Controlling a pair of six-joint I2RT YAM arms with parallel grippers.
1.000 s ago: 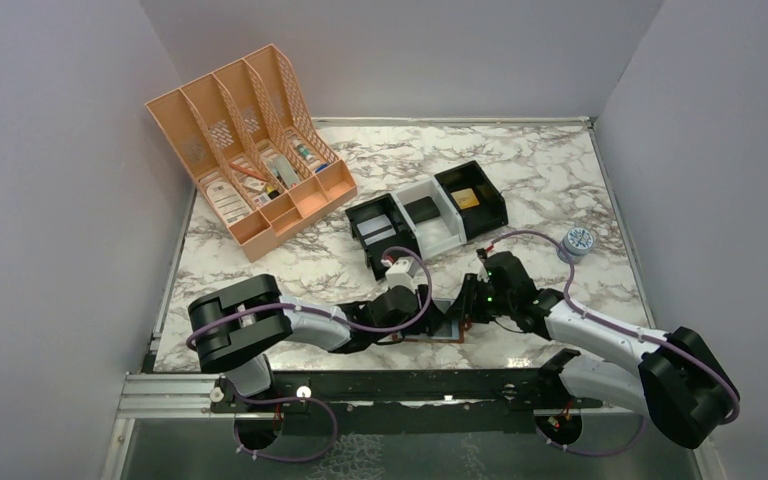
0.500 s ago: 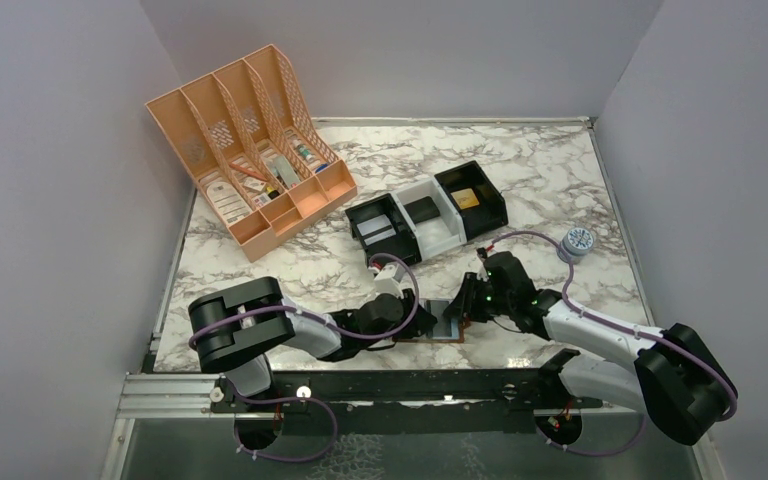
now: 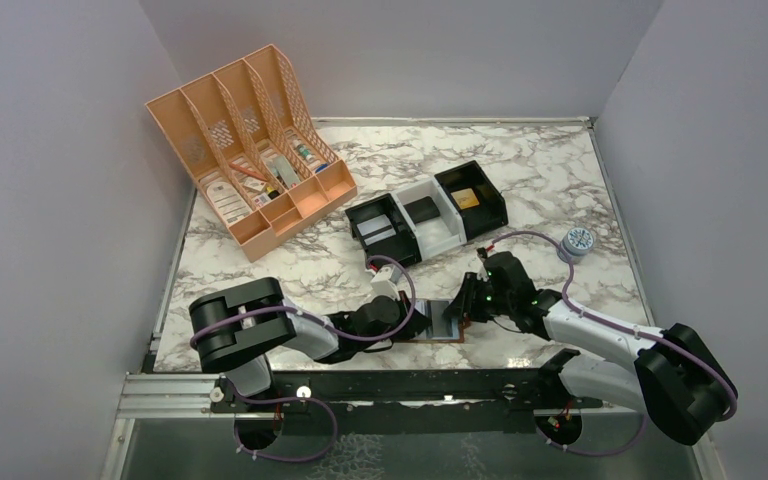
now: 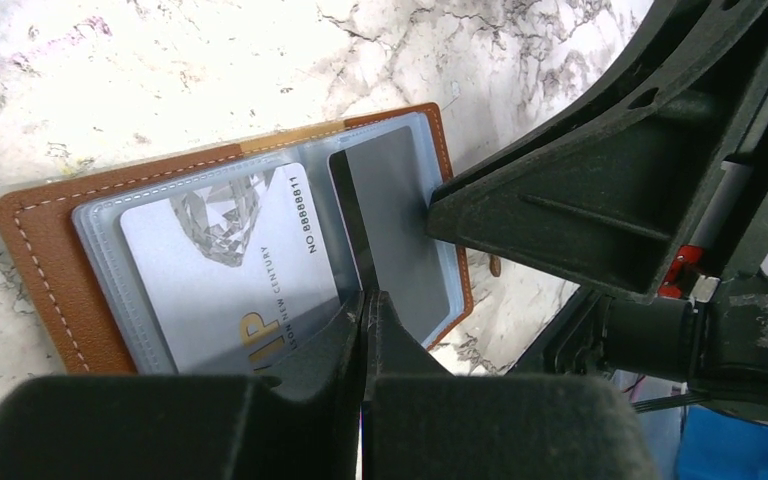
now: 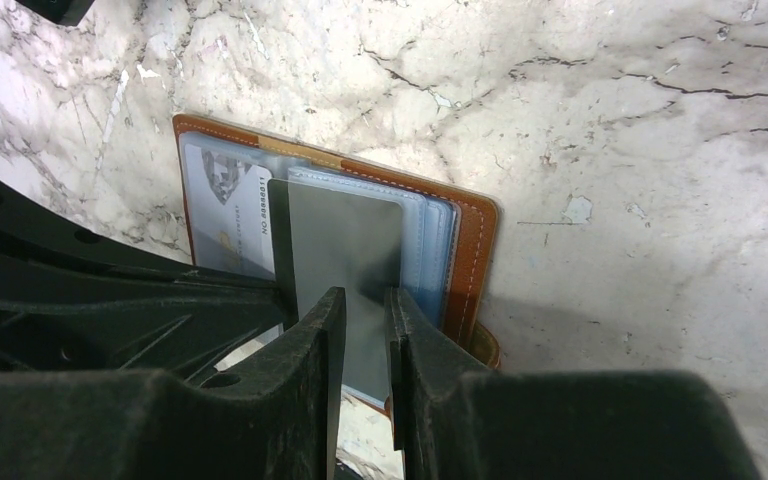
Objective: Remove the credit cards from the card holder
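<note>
Since 1 s ago the left tool (image 4: pixel 365 300) has closed, hardly moving; right arm approx. unchanged. The card holder (image 4: pixel 50 270) lies spread on the surface (image 4: pixel 160 80) btwn both tools. Left tool is pressed together by the holder's fold; whether it nips anything we cannot tell. Right tool (image 5: pixel 360 300) is nearly together, tips over the grey card (image 4: pixel 400 230); pinch or mere press, cannot tell. We judge nothing fully out yet: grey card sticks partly out of its sleeve, toward the white card; white card (image 4: pixel 230 270) sits in its sleeve.
</note>
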